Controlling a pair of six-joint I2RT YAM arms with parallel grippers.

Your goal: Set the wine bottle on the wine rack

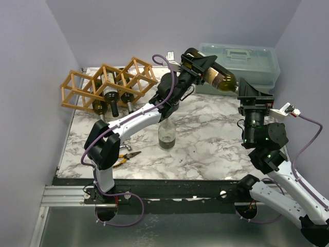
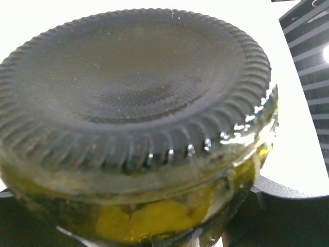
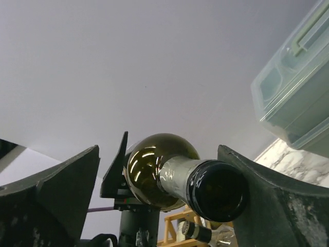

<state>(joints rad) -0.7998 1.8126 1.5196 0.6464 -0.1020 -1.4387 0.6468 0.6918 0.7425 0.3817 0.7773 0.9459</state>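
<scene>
— Olive glass, up in the air: the wine bottle [image 1: 216, 74] lies nearly level above the far part of the marble surface [image 1: 205, 146]. Its base points toward the wine rack [image 1: 108, 82] and its neck toward the right arm [image 1: 259, 134].
— What has it?
— The left jaws are clamped round the body near the base. The right jaws stand apart with the neck between them.
— Room toward the rack?
— The rack sits in the far left corner by the wall, with dark bottles [image 1: 112, 100] in its lower cells. A clear jar [image 1: 166, 135] stands under the left arm [image 1: 133, 118], and pliers [image 1: 128, 154] lie near the front edge. The translucent toolbox [image 1: 247, 62] is just behind the bottle.
— And the wrist views?
— The left wrist view shows only the ribbed base, filling the frame. The right wrist view shows the dark mouth end-on and a grey-wrapped neck, which the top view does not.
</scene>
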